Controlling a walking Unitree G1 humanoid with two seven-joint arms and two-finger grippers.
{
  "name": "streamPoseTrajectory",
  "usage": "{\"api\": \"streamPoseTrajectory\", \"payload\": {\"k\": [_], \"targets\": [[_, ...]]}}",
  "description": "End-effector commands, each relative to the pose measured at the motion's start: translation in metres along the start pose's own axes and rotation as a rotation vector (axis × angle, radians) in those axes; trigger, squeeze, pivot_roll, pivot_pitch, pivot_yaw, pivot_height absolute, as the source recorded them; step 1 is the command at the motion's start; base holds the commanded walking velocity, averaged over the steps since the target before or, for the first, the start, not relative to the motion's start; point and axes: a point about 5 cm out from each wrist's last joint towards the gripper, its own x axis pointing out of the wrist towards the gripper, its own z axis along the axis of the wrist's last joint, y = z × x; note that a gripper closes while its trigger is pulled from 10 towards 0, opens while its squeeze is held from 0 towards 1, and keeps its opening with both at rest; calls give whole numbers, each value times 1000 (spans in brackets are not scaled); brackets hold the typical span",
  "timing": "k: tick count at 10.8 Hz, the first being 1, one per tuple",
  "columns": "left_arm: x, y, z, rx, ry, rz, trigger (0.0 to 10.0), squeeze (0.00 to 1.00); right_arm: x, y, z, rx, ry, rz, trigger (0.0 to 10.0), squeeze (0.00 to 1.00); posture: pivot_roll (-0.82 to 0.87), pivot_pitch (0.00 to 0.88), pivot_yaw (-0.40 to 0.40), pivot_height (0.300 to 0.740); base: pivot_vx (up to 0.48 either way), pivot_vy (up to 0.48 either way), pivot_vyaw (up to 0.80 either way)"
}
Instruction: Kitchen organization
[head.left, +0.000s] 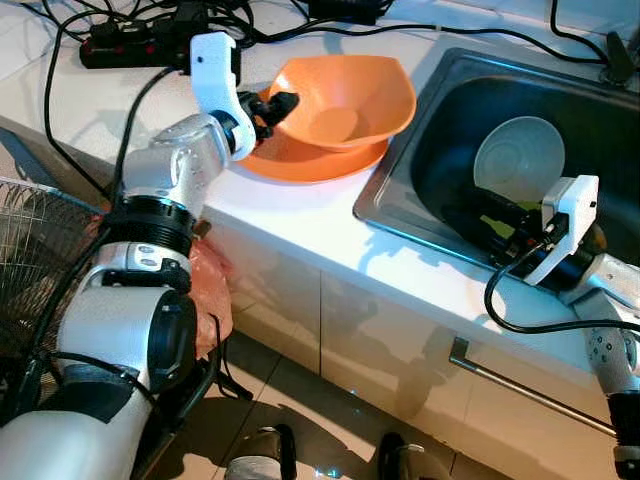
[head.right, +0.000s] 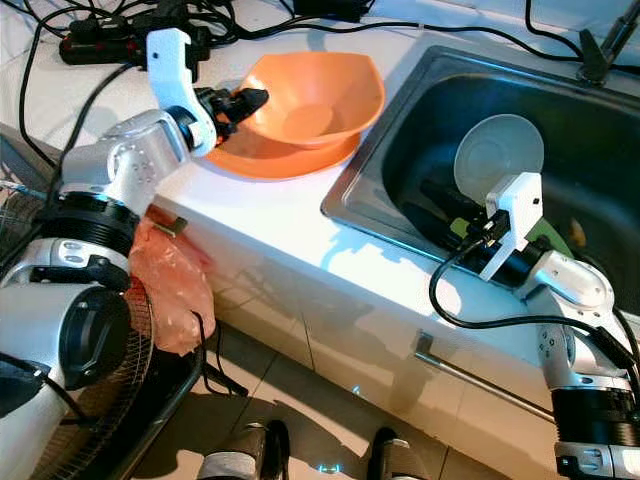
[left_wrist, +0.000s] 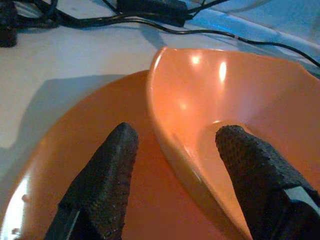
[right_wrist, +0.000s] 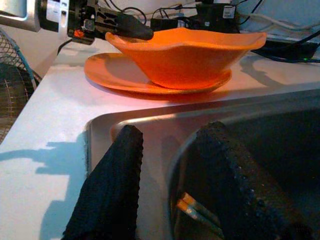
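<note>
Home kitchen: steel sink (head.left: 400, 180), white counter (head.left: 300, 215), cabinets (head.left: 400, 350).

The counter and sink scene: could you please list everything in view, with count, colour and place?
Bowl: one, orange, on the plate on the counter.
Plate: one, orange, under the bowl.
Sink: one, steel, set in the counter.
Dish: one, pale grey, in the sink.
Cables: several, black, at the back of the counter.
Bag: one, pink, hanging by the cabinet.
Fan: one, wire grille, on the robot's left.
Left gripper: open, astride the bowl's rim.
Right gripper: open, empty, over the edge of the sink.
</note>
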Motion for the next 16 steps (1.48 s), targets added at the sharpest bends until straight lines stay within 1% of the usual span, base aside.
{"api": "streamPoseTrajectory", "payload": {"k": [1,5,6,7,13,16], "targets": [[2,-4,-1,-10,20,-23,10000,0,-1,5,-8,19,34,12,10000,0,20,171,78,740,0,0,0],[5,-6,-9,-23,59,-11,10000,0,-2,6,-9,22,34,13,10000,0,19,174,79,740,0,0,0],[5,-4,-9,-29,58,7,2863,0,-2,6,-9,21,34,12,10000,0,17,178,78,740,0,0,0],[5,-4,-9,-31,56,12,0,0,-2,5,-9,20,34,12,10000,0,17,178,78,740,0,0,0],[4,0,-6,-36,33,29,0,0,-1,4,-8,19,39,13,10000,0,22,187,67,740,0,0,0],[3,0,1,-55,-28,10,0,0,0,4,-8,19,37,12,10000,0,21,185,64,740,0,0,0]]}}
